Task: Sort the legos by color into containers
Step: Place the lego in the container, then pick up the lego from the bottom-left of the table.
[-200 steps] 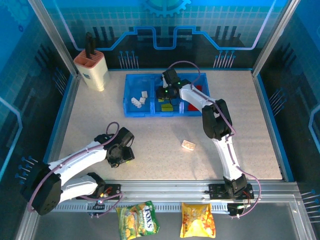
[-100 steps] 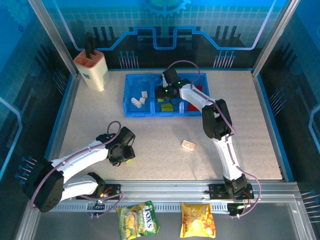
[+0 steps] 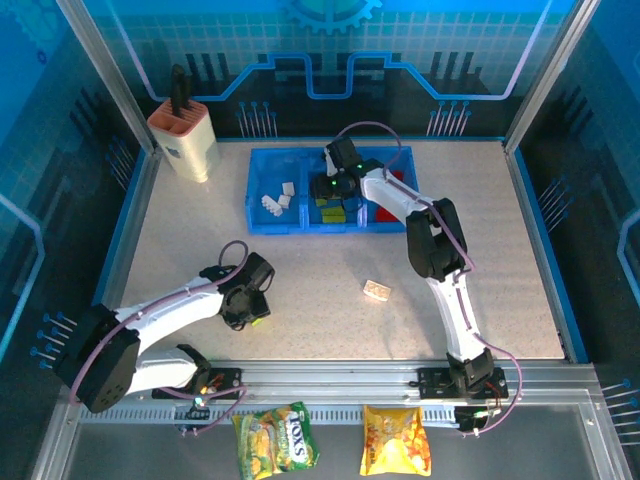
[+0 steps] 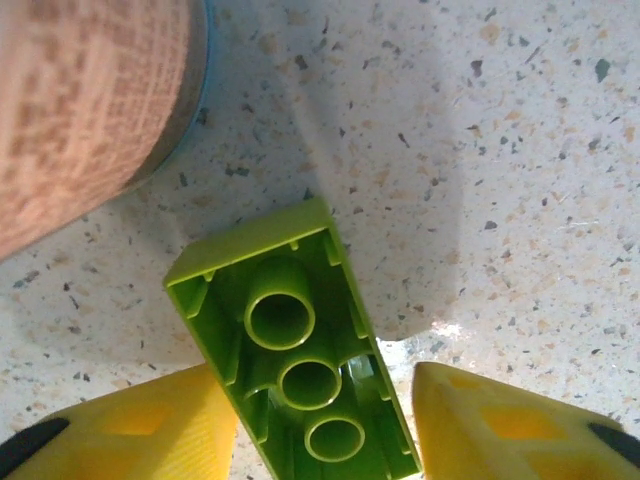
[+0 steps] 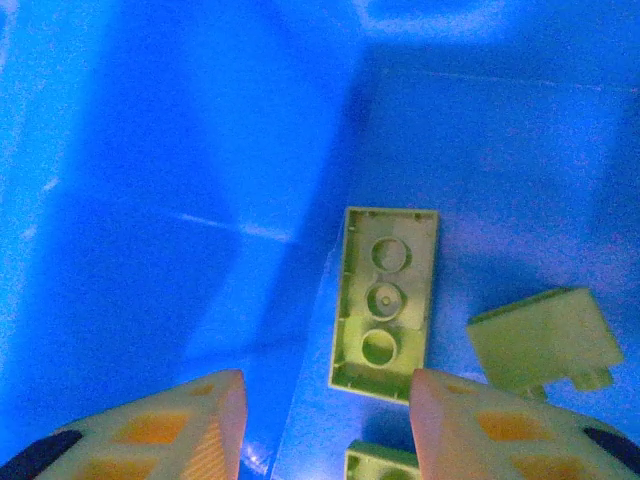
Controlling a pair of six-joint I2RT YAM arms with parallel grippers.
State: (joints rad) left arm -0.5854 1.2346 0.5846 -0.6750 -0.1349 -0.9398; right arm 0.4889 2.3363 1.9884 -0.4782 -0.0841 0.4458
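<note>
A lime green lego [image 4: 300, 360] lies upside down on the table between the yellow fingers of my left gripper [image 4: 325, 440], which is open around it; from above, that gripper [image 3: 250, 300] is at the front left with the green lego [image 3: 259, 320] at its tip. My right gripper [image 5: 325, 430] hangs open and empty over the middle compartment of the blue tray [image 3: 262, 158], above several green legos [image 5: 383, 300]. White legos [image 3: 277, 198] lie in the left compartment and red ones [image 3: 385, 212] in the right. One cream lego [image 3: 377, 291] lies loose on the table.
A beige knife block [image 3: 184, 140] stands at the back left corner. Two snack bags [image 3: 278, 438] lie in front of the table's near rail.
My left gripper has slid a little to the right over the green lego near the front. The right gripper has stayed over the tray's middle compartment.
</note>
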